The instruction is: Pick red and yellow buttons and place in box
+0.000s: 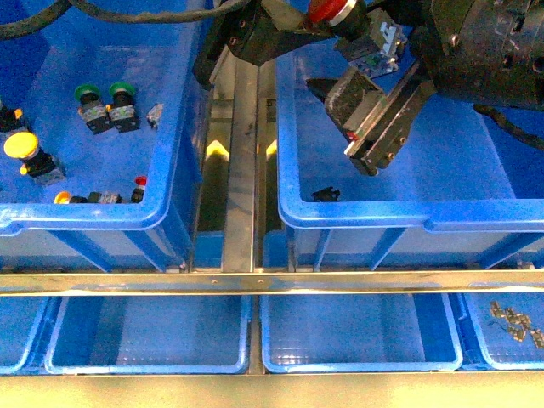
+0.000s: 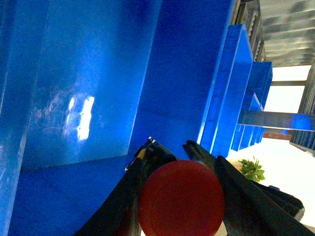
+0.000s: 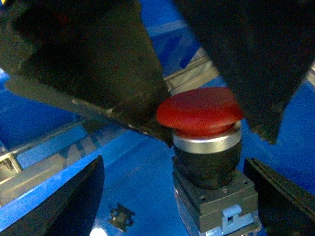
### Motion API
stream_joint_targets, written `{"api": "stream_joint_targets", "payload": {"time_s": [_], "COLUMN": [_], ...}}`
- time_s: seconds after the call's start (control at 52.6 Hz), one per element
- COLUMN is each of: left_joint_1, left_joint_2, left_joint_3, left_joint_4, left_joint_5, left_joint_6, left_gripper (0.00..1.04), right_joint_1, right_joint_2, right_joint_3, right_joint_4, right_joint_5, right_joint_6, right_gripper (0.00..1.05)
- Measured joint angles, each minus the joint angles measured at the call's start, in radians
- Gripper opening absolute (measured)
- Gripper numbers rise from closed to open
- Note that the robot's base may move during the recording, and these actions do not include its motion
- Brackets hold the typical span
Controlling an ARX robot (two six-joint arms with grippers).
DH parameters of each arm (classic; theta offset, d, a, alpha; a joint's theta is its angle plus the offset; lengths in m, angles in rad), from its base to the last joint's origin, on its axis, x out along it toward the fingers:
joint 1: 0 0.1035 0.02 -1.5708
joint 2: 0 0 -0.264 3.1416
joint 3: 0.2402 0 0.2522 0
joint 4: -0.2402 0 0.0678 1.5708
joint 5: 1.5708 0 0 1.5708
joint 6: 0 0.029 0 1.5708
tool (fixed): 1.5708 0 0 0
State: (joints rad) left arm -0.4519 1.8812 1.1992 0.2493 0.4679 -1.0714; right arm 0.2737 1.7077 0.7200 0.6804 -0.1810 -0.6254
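Note:
My left gripper [image 1: 327, 21] is shut on the red button [image 1: 333, 10], held over the box [image 1: 357, 217] at the top of the front view. In the left wrist view the wide red cap [image 2: 182, 199] fills the space between the black fingers [image 2: 123, 196]. My right gripper [image 1: 350, 136] is open above the box floor. In the right wrist view the red button [image 3: 202, 110] hangs between its spread fingers [image 3: 74, 196], with its grey body below the cap. The yellow button [image 1: 21, 146] lies in the left bin [image 1: 85, 217].
Two green-capped buttons [image 1: 102, 95] and smaller red [image 1: 140, 180] and yellow [image 1: 62, 198] switches share the left bin. A small black part [image 1: 325, 195] lies on the box floor. A metal rail [image 1: 272, 280] crosses in front, with shallower blue trays [image 1: 144, 336] below it.

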Motion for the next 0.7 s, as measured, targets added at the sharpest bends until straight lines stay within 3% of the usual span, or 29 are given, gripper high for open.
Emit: {"api": "stream_joint_targets", "payload": {"time_s": [0.285,0.589,0.703], "left_joint_1": [0.000,-0.007,-0.011], "left_joint_2": [0.000,0.000,0.000], "left_joint_3": [0.000,0.000,0.000], "left_joint_4": [-0.008,-0.016,-0.002], "left_joint_5": [-0.003,-0.014,-0.041], "left_joint_6": [0.027,0.095,0.080], "left_gripper": [0.35,0.35,0.58], "right_joint_1": [-0.018,-0.030,-0.029], "right_joint_2": [-0.002,-0.014,-0.018], "right_joint_3": [0.000,-0.033,-0.050], "right_joint_4": [-0.002,0.003,-0.001], "right_joint_5": [0.017,0.005,0.002], "right_joint_6": [-0.053,-0.052,-0.052], "right_gripper": [0.33,0.28,0.27]}}
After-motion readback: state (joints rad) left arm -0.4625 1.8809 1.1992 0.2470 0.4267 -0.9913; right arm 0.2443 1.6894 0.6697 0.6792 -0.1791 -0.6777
